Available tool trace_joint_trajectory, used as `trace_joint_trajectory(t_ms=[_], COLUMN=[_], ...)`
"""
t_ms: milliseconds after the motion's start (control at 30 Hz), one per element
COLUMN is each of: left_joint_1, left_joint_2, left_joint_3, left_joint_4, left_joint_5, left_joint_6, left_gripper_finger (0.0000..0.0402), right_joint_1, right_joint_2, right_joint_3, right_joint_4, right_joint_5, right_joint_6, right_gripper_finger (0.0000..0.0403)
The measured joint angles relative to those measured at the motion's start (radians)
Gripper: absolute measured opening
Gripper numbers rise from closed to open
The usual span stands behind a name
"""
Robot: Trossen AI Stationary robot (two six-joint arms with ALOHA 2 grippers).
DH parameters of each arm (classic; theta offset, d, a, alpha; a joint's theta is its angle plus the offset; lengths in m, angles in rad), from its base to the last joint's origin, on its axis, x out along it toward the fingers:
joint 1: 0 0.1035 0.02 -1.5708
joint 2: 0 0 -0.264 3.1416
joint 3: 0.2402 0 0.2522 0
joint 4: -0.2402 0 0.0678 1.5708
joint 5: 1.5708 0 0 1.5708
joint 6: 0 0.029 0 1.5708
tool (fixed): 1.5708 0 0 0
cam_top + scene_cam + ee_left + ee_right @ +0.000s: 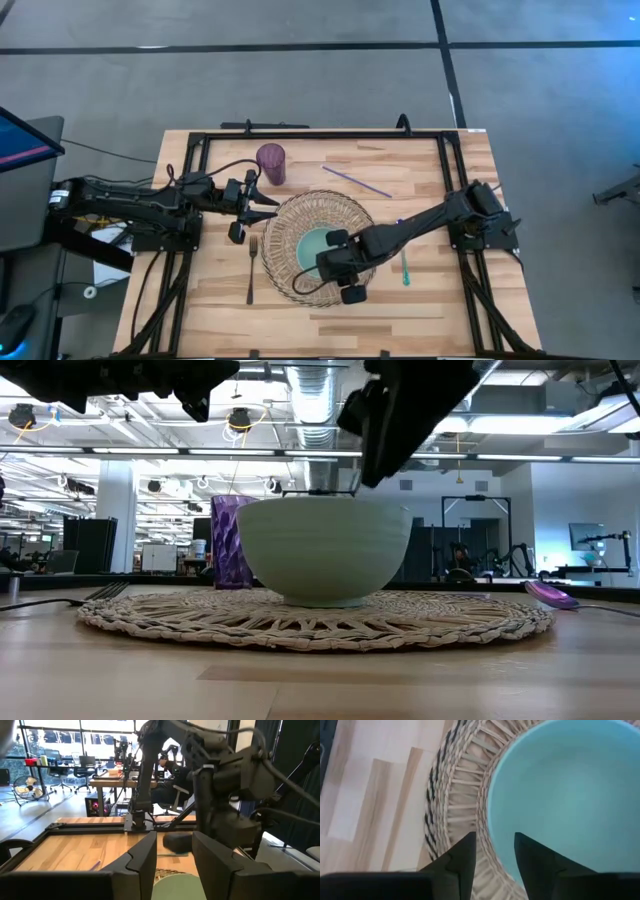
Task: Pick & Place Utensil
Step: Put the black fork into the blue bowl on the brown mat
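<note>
- The fork lies flat on the wooden table, just beside the left edge of the woven placemat, with its tines toward the far side of the table. No gripper is touching it.
- A second utensil with a teal handle lies on the table at the right side of the placemat, partly under the right arm. In the low view a purple spoon-like end shows at the right, near the edge of the mat.
- A thin purple stick lies at an angle on the far part of the table, well apart from the fork.
- The pale green bowl stands upright in the middle of the placemat. I cannot see anything inside it.
- The right gripper hangs above the near rim of the bowl. In the right wrist view its two dark fingers stand apart with a narrow gap, one over the mat and one over the bowl's rim, and they hold nothing.
- The left gripper is above the table at the far left edge of the placemat, between the fork and the purple cup. Its fingers are also a little apart, and empty.
- The purple cup stands upright on the table behind the placemat, on the left side.
</note>
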Motion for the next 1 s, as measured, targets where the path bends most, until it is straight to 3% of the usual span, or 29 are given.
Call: trace_joint_trajectory(t_ms=[300,467,567,667,800,900,1000], left_joint_1=[-0.001,-0.017,-0.036,-0.051,-0.059,-0.067,-0.088], left_joint_2=[0.000,0.001,0.003,0.020,0.063,0.103,0.166], left_joint_3=[0.000,0.000,0.001,0.028,0.108,0.197,0.277], left_joint_4=[0.000,0.002,0.003,0.000,-0.023,-0.169,-0.344], left_joint_5=[0.000,-0.003,-0.078,-0.176,-0.200,-0.253,-0.396], left_joint_6=[-0.045,-0.043,-0.041,-0.012,0.055,0.074,0.123], left_gripper_finger=[0.0126,0.0126,0.0126,0.0126,0.0126,0.0126,0.0126], right_joint_1=[0.025,0.024,0.011,-0.016,-0.090,-0.153,-0.216], right_joint_2=[-0.004,-0.084,-0.176,-0.306,-0.508,-0.646,-0.765], right_joint_3=[0.202,0.179,0.118,-0.021,-0.316,-0.544,-0.747], right_joint_4=[-0.348,-0.379,-0.355,-0.197,0.149,0.379,0.635], right_joint_5=[0.026,0.158,0.194,0.198,0.134,0.104,0.100], right_joint_6=[0.016,0.004,-0.014,-0.064,-0.130,-0.148,-0.193], right_gripper_finger=[0.0112,0.0113,0.0113,0.0113,0.0113,0.0113,0.0113])
